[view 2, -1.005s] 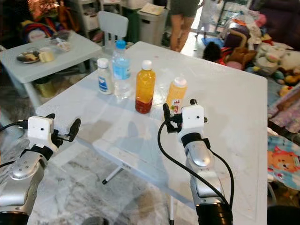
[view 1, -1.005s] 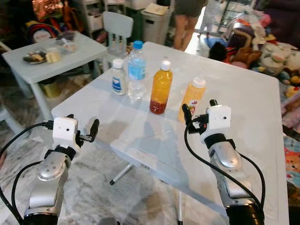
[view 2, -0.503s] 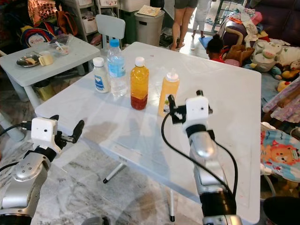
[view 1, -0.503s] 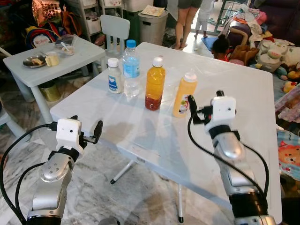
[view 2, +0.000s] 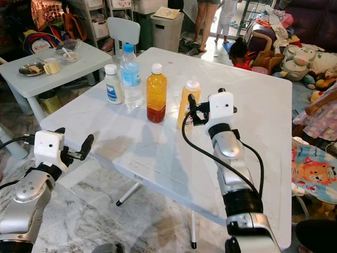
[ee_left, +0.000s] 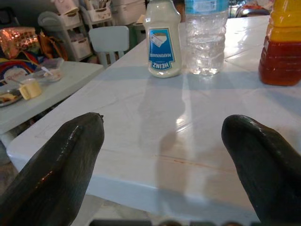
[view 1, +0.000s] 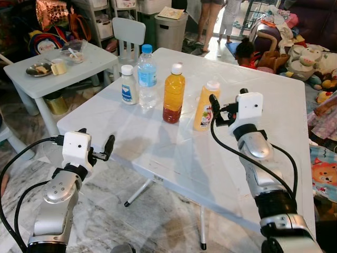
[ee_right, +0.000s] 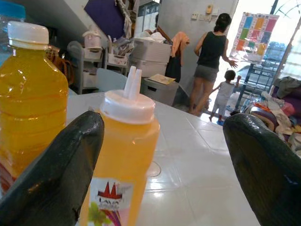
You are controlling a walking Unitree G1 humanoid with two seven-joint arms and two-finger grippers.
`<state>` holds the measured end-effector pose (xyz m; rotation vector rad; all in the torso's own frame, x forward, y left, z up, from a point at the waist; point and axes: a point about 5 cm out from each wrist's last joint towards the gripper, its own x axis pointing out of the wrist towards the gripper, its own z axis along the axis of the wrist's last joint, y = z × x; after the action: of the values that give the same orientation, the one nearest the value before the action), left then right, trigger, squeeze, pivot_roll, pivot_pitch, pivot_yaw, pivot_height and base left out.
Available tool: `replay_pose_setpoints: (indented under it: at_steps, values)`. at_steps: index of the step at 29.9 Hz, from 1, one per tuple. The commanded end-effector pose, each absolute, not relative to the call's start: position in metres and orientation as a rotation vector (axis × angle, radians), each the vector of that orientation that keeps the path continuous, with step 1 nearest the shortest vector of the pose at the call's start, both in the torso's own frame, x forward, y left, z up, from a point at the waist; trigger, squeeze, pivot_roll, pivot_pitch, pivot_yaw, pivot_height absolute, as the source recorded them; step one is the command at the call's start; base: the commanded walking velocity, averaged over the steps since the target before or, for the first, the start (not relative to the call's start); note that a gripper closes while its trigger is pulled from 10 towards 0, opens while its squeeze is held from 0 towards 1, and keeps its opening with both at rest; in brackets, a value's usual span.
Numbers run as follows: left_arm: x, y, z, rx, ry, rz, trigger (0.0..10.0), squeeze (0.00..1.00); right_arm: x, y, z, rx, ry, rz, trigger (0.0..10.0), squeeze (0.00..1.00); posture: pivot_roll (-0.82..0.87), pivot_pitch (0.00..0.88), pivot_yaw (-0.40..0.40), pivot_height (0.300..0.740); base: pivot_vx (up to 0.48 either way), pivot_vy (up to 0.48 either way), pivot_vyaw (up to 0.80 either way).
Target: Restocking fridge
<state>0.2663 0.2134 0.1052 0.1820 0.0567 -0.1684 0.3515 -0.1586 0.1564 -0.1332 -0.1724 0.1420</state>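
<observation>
- My right gripper (view 1: 225,107) hangs over the white tabletop (view 1: 274,100), fingers (ee_right: 61,174) spread, just beside the yellow squeeze bottle (view 1: 207,105) and not touching it.
- Left of that bottle I see the orange juice bottle (view 1: 174,94), the water bottle (view 1: 147,77) and the mayonnaise bottle (view 1: 127,85) in a row.
- My left gripper (view 1: 95,149) hovers at the tabletop's near edge, fingers (ee_left: 56,174) apart, holding nothing.

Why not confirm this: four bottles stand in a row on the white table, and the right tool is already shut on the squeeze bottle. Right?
Not shut. The right tool is open, its fingers apart, with the squeeze bottle just ahead, as the right wrist view shows. Four bottles do stand on the white table.
</observation>
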Motion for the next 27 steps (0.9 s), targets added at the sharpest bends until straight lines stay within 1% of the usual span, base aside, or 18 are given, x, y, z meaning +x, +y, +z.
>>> replay_pose_setpoints:
  at_steps: [1,8,14,27]
  values:
    - [0.266,0.214,0.11,0.204,0.05,-0.185,10.0,0.0,0.356,-0.163,0.16,-0.123,-0.183,0.137,10.0,0.0,0.12,0.0,0.005,0.74,0.0,0.0,0.0]
    - [0.265,0.222,0.116,0.249,0.057,-0.192,10.0,0.0,0.363,-0.153,0.158,-0.109,-0.181,0.185,10.0,0.0,0.14,0.0,0.032,0.74,0.0,0.0,0.0]
    - [0.265,0.225,0.119,0.263,0.057,-0.193,10.0,0.0,0.367,-0.149,0.16,-0.102,-0.183,0.212,10.0,0.0,0.15,0.006,0.044,0.74,0.0,0.0,0.0]
    - [0.259,0.224,0.119,0.282,0.075,-0.22,10.0,0.0,0.381,-0.15,0.164,-0.096,-0.133,0.259,10.0,0.0,0.17,0.025,0.055,0.74,0.0,0.0,0.0]
